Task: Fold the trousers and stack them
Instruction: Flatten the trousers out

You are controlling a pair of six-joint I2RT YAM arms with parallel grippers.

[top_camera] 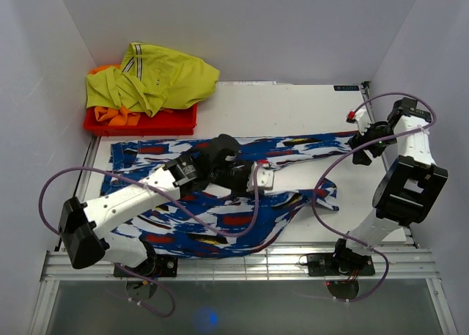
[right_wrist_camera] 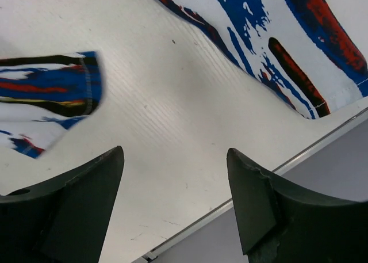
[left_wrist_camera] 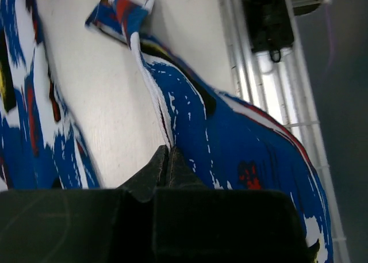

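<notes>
Left gripper clamps the trousers — right gripper hovers spread beside them.

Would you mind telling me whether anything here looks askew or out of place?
The royal-blue patterned fabric trousers lie rumpled and twisted, their near edge spilling onto the table's metal front rail. The yellow-green garment sits bunched untidily on the orange garment.

**Blue Blotched Trousers on a White Table**

The trousers are royal blue, broken by white, red and black blotches with small yellow flecks. At ten o'clock on the white table a yellow-green garment with dark and white stripes covers an orange garment and a red piece. The left arm and right arm are white with black joints. Their cables are pale purple.
</notes>
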